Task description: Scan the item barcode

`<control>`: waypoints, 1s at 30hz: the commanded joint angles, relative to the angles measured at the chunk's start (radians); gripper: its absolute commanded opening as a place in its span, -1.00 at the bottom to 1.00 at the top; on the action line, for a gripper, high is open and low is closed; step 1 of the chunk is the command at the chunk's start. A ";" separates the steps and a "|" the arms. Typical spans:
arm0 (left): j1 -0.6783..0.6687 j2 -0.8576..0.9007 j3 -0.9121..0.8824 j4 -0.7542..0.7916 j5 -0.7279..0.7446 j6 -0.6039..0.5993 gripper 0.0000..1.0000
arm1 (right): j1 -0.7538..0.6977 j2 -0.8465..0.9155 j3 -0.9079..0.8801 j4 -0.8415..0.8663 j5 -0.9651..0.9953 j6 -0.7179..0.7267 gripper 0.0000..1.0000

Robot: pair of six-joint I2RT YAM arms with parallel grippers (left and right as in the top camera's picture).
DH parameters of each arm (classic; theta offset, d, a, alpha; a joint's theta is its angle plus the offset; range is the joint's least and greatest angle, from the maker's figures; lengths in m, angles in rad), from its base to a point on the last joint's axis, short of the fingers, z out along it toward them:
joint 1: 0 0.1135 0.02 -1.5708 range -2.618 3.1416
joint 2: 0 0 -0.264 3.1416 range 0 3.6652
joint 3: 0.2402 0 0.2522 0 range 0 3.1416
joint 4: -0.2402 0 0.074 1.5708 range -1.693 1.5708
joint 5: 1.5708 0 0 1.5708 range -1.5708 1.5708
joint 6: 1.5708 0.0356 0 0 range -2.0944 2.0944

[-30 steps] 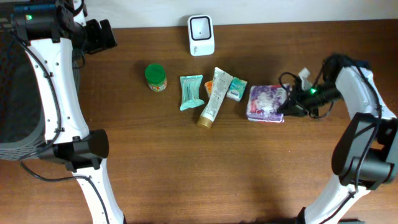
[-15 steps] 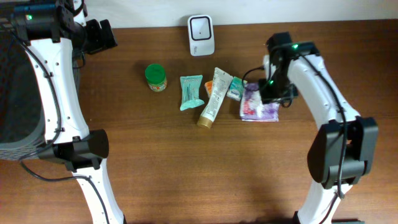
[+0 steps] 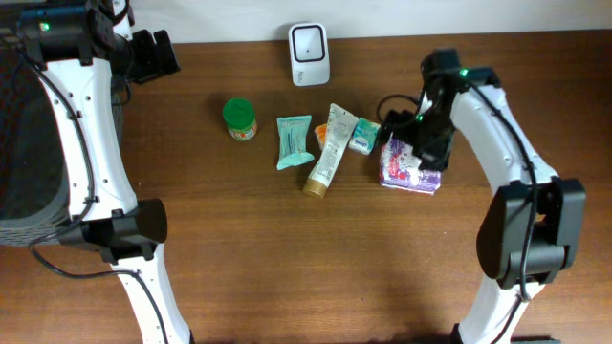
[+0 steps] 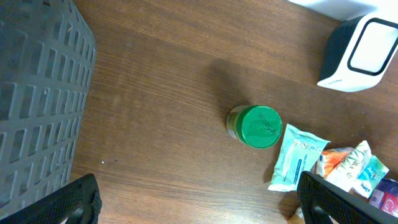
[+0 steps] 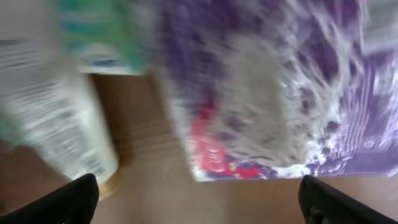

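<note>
A purple flowered packet (image 3: pixel 409 164) lies flat on the brown table, right of the other items. My right gripper (image 3: pixel 422 143) hangs just above it, open and empty. In the right wrist view the packet (image 5: pixel 267 93) is blurred and fills the top, and the open gripper (image 5: pixel 199 200) shows only black fingertips (image 5: pixel 68 202) at the bottom corners. The white scanner (image 3: pixel 309 53) stands at the table's back edge. My left gripper (image 3: pixel 163 55) is at the far back left, open and empty (image 4: pixel 199 200), looking down on a green-lidded jar (image 4: pixel 260 126).
Between jar (image 3: pixel 239 118) and packet lie a teal wipes pack (image 3: pixel 294 140), a cream tube (image 3: pixel 328 151) over an orange pack, and a small teal box (image 3: pixel 362 135). A grey basket (image 3: pixel 19 143) stands on the table's left side.
The right arm swung from the packet's right side to above it, and its gripper went from shut to open. The packet shifted a little. The left arm stayed still.
</note>
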 commanded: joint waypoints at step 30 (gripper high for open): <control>0.003 -0.037 0.012 -0.001 -0.010 -0.002 0.98 | -0.135 0.000 0.108 -0.045 0.038 -0.079 0.85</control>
